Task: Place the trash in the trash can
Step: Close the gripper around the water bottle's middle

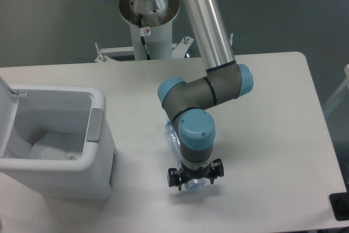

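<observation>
The step in hand looks like picking up the water bottle (pixel 172 135), which lies on the white tabletop (pixel 272 135) right of the open trash can (pixel 82 156), mostly hidden under the arm. The hand (pixel 195 178) sits low over the bottle's near end, its fingers on either side, but I cannot tell whether they grip it. Next it likely needs a firm grasp, a lift, and a carry left over the can.

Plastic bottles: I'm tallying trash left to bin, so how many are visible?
1. The plastic bottle lies on the table, mostly hidden beneath the arm's wrist and tool. More trash could be hidden inside the open trash can.
</observation>
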Action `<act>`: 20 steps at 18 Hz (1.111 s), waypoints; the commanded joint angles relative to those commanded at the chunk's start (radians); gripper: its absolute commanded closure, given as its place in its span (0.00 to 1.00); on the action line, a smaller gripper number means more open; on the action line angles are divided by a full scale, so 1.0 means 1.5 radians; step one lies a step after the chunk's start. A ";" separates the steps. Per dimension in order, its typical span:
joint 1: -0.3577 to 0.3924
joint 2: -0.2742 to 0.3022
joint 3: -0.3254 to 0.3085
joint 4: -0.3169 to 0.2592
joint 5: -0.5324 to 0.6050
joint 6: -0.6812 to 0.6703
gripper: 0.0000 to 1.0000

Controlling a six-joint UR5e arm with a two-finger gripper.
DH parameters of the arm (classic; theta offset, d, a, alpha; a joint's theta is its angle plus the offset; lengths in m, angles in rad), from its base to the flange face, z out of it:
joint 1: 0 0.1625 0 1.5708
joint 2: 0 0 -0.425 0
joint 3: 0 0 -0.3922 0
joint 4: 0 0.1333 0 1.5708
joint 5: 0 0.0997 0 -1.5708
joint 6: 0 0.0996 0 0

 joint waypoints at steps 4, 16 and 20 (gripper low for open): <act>0.000 -0.009 0.002 0.000 0.000 0.001 0.00; 0.000 -0.011 0.002 -0.001 0.001 0.002 0.01; 0.000 -0.013 0.000 -0.002 0.001 0.001 0.06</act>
